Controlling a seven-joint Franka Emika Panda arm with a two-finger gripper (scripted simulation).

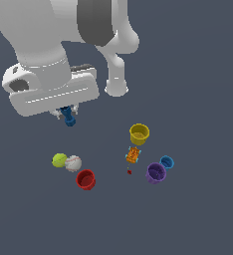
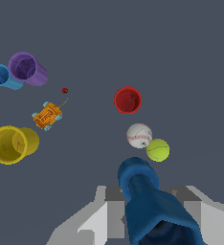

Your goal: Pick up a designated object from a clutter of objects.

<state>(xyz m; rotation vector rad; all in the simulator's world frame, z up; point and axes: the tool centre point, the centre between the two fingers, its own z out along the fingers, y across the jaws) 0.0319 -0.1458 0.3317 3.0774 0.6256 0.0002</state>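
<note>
Grip locked: my gripper [image 1: 67, 112] is clamped on the dark blue knobby piece [image 1: 68, 118], held clear above the floor, up over the green ball [image 1: 59, 160]. White baseball [image 1: 73, 163] touches that ball, red cup [image 1: 85, 179] just beyond. Yellow cup [image 1: 139, 133], orange piece [image 1: 133, 155], purple cup [image 1: 156, 172] and light-blue cup [image 1: 167, 162] sit well apart from the ball.

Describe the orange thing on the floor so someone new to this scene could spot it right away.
Start at the yellow cup, the topmost of the cups in the exterior view. Just below it, between that cup and a tiny red bit, lies the orange piece. It alone is boxy with pale blue corners; its neighbours are round cups.
</note>
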